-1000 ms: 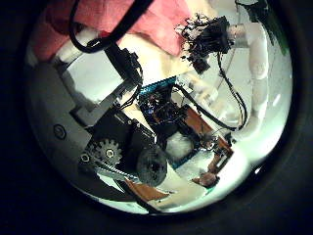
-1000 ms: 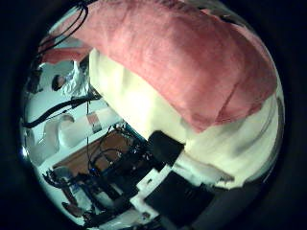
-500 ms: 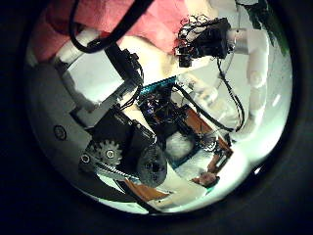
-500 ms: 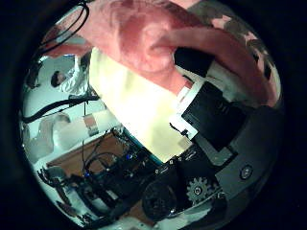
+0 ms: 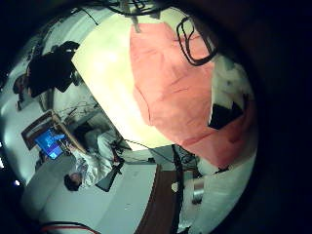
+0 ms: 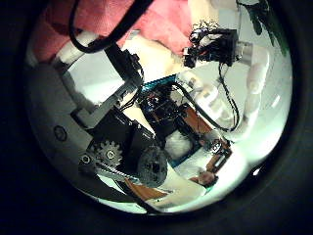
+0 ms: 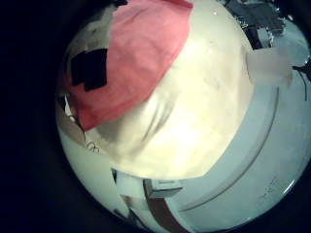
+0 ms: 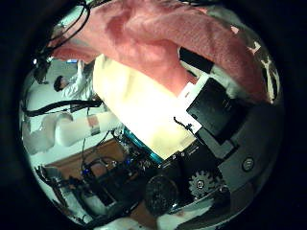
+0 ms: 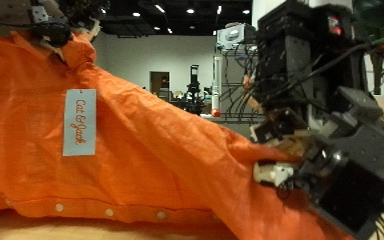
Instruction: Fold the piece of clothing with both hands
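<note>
The cloth (image 9: 152,150) is orange, with a white tag (image 9: 79,122) on it and a row of small white dots near its low edge. Part of it lies on the pale table (image 7: 209,107) and part of it is held up in the air. It slopes down from a high corner to a low one, like a tent. No fold is made yet, as far as I can see. The cloth is only lifted, so I think the fold is just starting. The raised part has yet to be carried across and laid flat on the rest. One hand (image 9: 32,20) is up high at the top corner, and the cloth hangs from it, so it seems to pinch the cloth. The other hand (image 9: 328,150) is lower and close by, with its fingers (image 9: 279,165) curled on the cloth edge. From the palm, the right hand (image 8: 216,115) has cloth draped over its bent fingers. The left hand (image 6: 117,108) reaches toward the cloth at its fingertips. I cannot tell which arm is which from outside.
</note>
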